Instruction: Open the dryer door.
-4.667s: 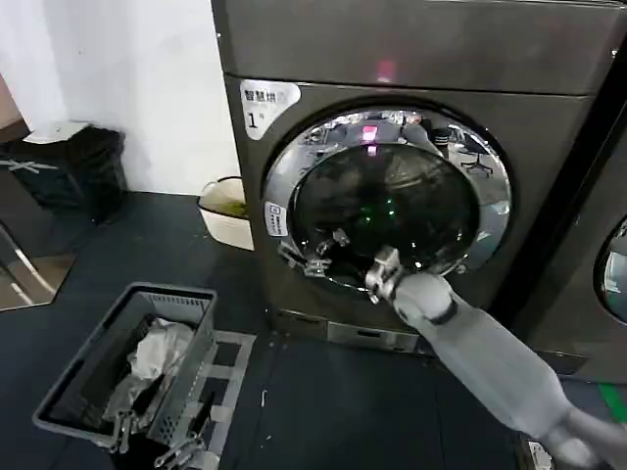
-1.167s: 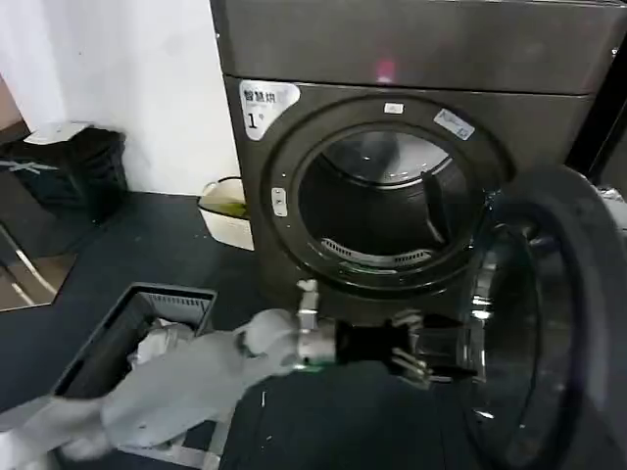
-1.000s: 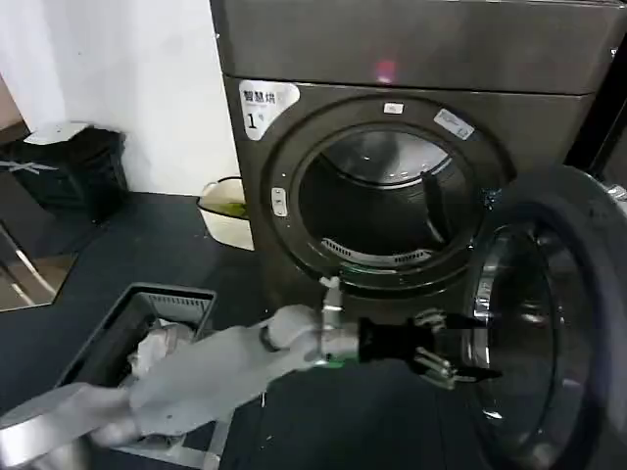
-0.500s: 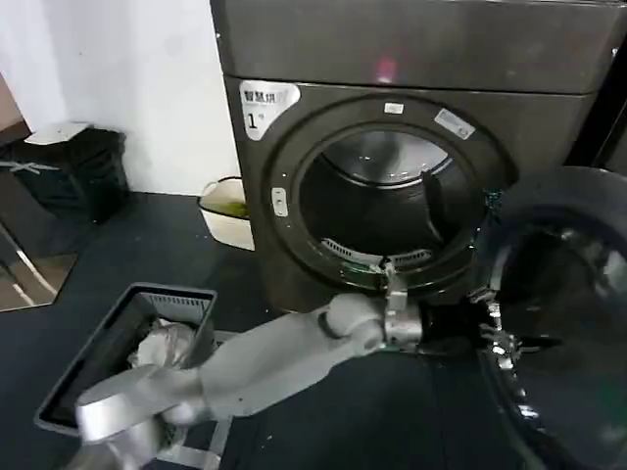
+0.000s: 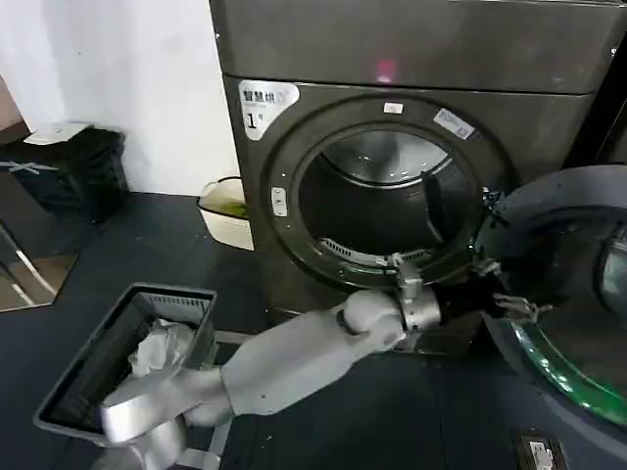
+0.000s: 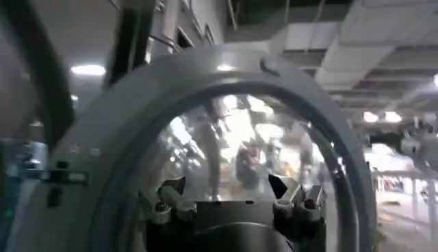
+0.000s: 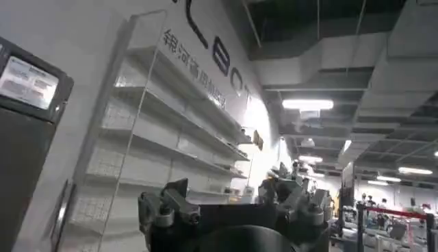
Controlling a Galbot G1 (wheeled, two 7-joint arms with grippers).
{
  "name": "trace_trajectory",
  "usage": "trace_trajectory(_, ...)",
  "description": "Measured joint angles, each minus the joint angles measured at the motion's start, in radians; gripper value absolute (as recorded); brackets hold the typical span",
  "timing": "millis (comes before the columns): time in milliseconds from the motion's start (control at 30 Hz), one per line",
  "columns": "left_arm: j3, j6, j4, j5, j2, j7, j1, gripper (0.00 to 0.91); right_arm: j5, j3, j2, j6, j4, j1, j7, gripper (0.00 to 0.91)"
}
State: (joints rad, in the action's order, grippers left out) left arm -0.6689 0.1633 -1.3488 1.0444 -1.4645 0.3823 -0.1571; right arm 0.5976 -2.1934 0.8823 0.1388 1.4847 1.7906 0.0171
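Head view: left pincer (image 5: 502, 284) spread wide (empty) against dryer door (image 5: 573, 294).

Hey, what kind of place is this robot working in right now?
Probably a robotics lab or demo hall with a laundry set-up: a numbered front-loading dryer with its dryer door swung open, a neighbouring machine beside it, and a laundry basket holding clothes.

A dark floor (image 5: 147, 245) is carrying everything here. The dryer (image 5: 392, 127) is standing on it against the white wall, and a cream tub (image 5: 223, 211) is sitting on the floor just beside the dryer's left corner. Nearer, a grey slatted basket (image 5: 122, 357) with pale cloth inside is resting on the floor. Farther left, a black bin (image 5: 73, 166) is standing by the wall.
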Motion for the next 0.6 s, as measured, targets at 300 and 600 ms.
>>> trace_trajectory(300,0.049,0.141,-0.160,-0.134,0.180,-0.094,-0.036,0.907,-0.100,-0.035,-0.017,-0.010,-0.035,-0.047,0.020,0.907)
trace_trajectory(600,0.056,0.106,-0.324,-0.118,0.496,-0.099,-0.034,0.907,-0.190,-0.047,-0.026,-0.033,-0.031,-0.076,0.009,0.907)
